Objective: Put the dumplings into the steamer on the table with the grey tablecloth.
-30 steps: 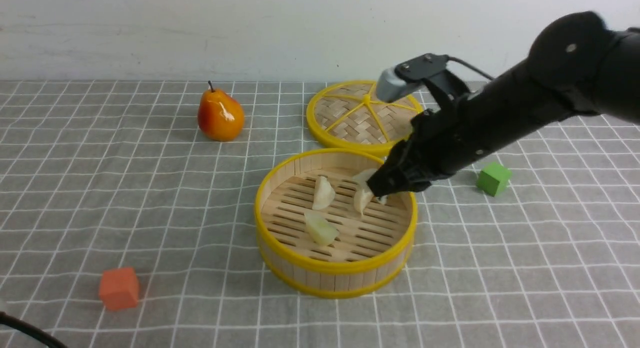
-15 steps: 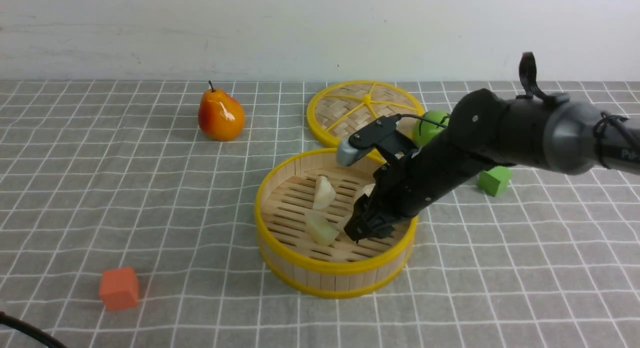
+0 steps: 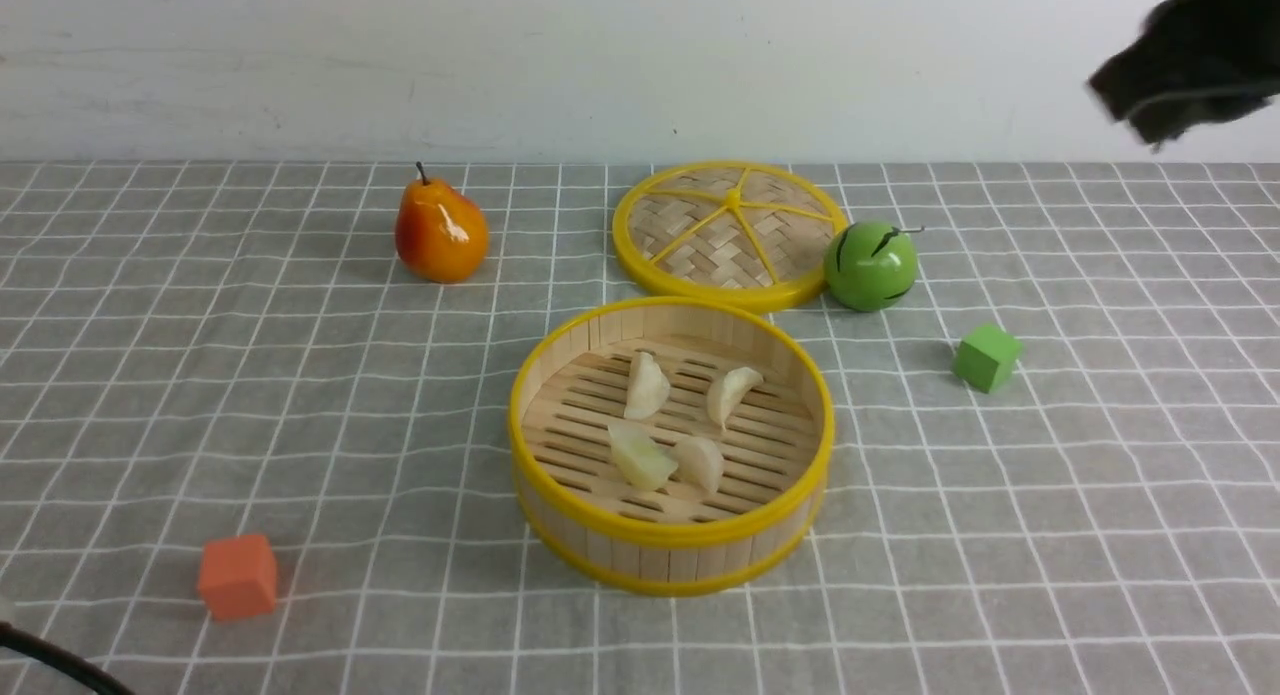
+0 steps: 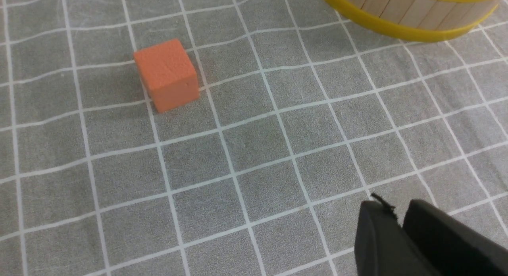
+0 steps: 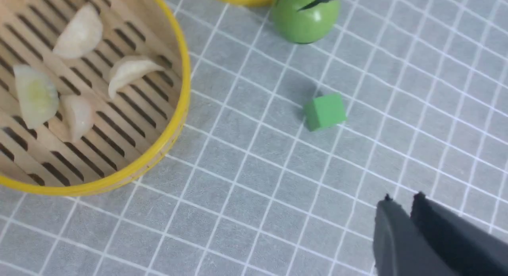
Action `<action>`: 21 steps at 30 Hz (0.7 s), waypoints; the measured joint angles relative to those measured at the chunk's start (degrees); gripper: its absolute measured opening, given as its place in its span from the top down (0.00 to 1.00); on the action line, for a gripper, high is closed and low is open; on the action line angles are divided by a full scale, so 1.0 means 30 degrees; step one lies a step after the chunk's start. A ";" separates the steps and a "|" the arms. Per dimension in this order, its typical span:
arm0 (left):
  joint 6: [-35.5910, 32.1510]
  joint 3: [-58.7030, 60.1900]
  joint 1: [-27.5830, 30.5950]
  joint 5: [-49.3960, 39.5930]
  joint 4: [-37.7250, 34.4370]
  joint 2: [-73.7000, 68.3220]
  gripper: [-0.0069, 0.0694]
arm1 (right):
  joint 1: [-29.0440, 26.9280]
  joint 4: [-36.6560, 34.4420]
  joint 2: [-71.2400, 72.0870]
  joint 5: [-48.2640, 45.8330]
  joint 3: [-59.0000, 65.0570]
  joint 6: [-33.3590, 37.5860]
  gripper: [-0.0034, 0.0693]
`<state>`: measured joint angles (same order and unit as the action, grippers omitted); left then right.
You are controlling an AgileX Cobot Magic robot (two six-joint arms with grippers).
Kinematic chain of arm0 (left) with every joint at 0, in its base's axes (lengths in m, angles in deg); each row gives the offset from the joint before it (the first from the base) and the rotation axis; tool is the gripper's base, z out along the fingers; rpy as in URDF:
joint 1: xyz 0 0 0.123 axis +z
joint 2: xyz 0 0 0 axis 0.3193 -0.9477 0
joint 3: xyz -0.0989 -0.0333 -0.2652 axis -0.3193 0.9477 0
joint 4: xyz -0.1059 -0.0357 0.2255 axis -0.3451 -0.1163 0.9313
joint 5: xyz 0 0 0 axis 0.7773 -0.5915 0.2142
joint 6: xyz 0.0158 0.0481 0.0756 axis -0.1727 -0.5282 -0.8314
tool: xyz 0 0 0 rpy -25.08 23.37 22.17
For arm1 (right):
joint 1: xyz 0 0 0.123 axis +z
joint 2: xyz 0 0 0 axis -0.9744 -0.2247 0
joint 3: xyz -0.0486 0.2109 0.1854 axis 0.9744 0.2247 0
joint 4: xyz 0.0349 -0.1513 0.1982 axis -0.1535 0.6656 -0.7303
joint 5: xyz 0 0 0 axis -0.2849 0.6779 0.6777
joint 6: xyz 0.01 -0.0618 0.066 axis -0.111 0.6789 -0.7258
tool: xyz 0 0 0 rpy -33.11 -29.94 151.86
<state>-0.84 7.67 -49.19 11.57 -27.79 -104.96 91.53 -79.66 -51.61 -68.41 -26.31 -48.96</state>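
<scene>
The steamer (image 3: 668,558) stands mid-table on the grey tablecloth (image 3: 300,395). Several pale dumplings lie on its slatted floor: two at the back (image 3: 645,385) (image 3: 732,395) and two touching at the front (image 3: 640,456) (image 3: 701,462). They also show in the right wrist view (image 5: 129,74). My right arm (image 3: 1190,65) is a dark blur high at the far right. My right gripper (image 5: 403,199) is shut and empty above bare cloth, well away from the steamer's rim (image 5: 174,121). My left gripper (image 4: 391,206) is shut and empty, well above the cloth, away from the steamer.
The woven lid (image 3: 725,230) lies behind the steamer, with a green ball (image 3: 870,265) beside it. A green cube (image 3: 987,356) sits to the right, a pear (image 3: 440,230) at the back left, and an orange cube (image 3: 237,575) at the front left.
My right arm has let go of a dumpling at the front of the steamer floor and has risen out to the upper right. The green ball is uncovered.
</scene>
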 joint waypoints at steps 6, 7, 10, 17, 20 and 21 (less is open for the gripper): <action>0.0000 0.0000 0.0000 0.0000 0.0000 0.0000 0.78 | -0.0204 -0.2977 0.6035 0.3074 0.5594 0.0048 0.98; 0.0000 0.0000 0.0000 0.0000 0.0000 0.0000 0.78 | -0.0192 -0.3552 0.7475 0.4271 0.7131 0.0520 0.98; 0.0000 0.0000 0.0000 0.0000 0.0000 0.0000 0.78 | -0.0192 -0.4485 1.1017 0.7630 1.0964 0.2104 0.98; 0.0000 0.0000 0.0000 0.0000 0.0009 0.0000 0.77 | -0.0192 -0.5022 1.8645 1.7209 2.0326 0.3482 0.98; 0.0000 0.0000 0.0000 0.0000 0.0009 0.0000 0.76 | -0.0192 -0.5493 2.1900 2.0389 2.3971 0.3489 0.97; 0.0000 0.0000 0.0000 0.0000 0.0009 0.0000 0.76 | -0.0192 -0.5644 2.2529 2.0964 2.4820 0.3489 0.97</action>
<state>-0.84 7.67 -49.19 11.57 -27.76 -104.96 90.96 -96.59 15.97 -5.52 48.15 -38.49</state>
